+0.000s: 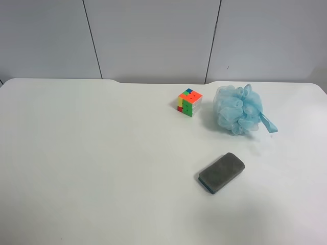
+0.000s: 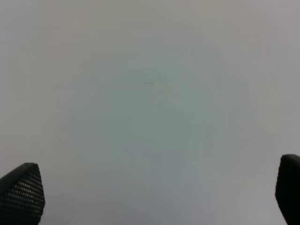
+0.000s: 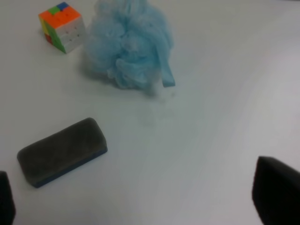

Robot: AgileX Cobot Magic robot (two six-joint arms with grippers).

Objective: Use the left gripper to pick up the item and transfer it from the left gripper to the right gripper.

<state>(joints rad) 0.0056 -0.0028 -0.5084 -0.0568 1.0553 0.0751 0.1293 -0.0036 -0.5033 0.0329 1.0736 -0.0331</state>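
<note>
The light-blue mesh bath pouf [image 1: 238,109] sits on the white table at the back right, its blue ribbon loop [image 1: 269,123] lying to its right. It also shows in the right wrist view [image 3: 127,43], well ahead of the right gripper. My right gripper [image 3: 140,199] is open and empty, with only its black fingertips [image 3: 275,193] showing. My left gripper [image 2: 154,197] is open and empty above bare table; its fingertips [image 2: 21,193] stand wide apart. Neither arm shows in the exterior high view.
A small multicoloured puzzle cube [image 1: 189,102] stands just left of the pouf; it shows in the right wrist view [image 3: 62,26] too. A flat dark-grey pad [image 1: 221,172] lies in front of the pouf, also in the right wrist view [image 3: 62,152]. The white table [image 1: 92,163] has a wall behind it.
</note>
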